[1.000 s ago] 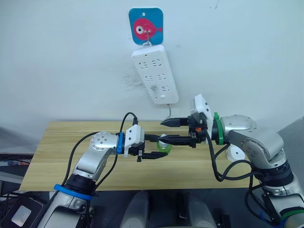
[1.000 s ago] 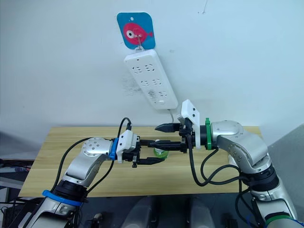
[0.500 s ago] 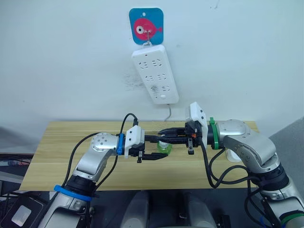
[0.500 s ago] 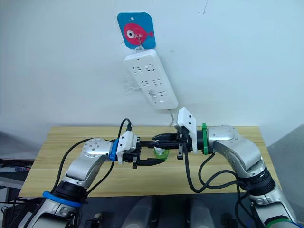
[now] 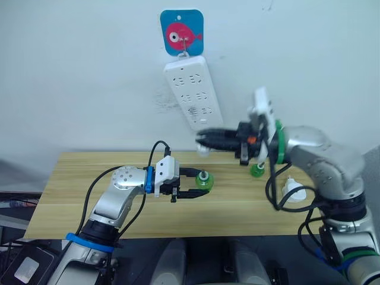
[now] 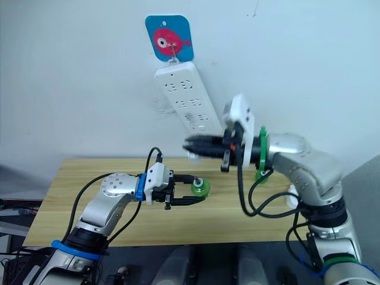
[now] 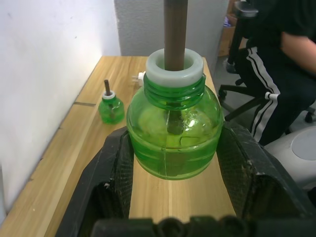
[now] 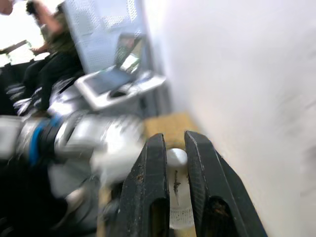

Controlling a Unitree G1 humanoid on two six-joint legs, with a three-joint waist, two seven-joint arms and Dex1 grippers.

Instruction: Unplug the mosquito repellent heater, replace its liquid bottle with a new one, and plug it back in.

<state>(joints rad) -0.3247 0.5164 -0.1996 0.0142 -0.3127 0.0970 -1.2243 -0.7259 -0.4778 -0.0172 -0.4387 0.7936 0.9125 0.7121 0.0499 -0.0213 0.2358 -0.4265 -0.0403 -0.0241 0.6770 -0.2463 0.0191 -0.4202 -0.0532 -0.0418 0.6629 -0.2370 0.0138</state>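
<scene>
Your left gripper [image 7: 173, 163] has its fingers clamped on the new one [image 7: 174, 132], uncapped, wick upright, above the tabletop [image 5: 77, 184]. Your right gripper [image 5: 202, 140], raised, pinches a small white cap [image 8: 177, 158]; its liquid bottle [image 7: 110, 106] stands farther back, with the mosquito repellent heater [image 5: 292, 190] partly hidden behind your right arm.

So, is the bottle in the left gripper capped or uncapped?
Uncapped. The bottle in the left gripper has an open white neck with a bare brown wick standing out.

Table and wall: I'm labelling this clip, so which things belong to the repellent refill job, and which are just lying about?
Job: heater; green bottle in left fingers; second green bottle on table; white cap in right fingers; power strip.
Lying about: fish wall hook; seated person.
</scene>
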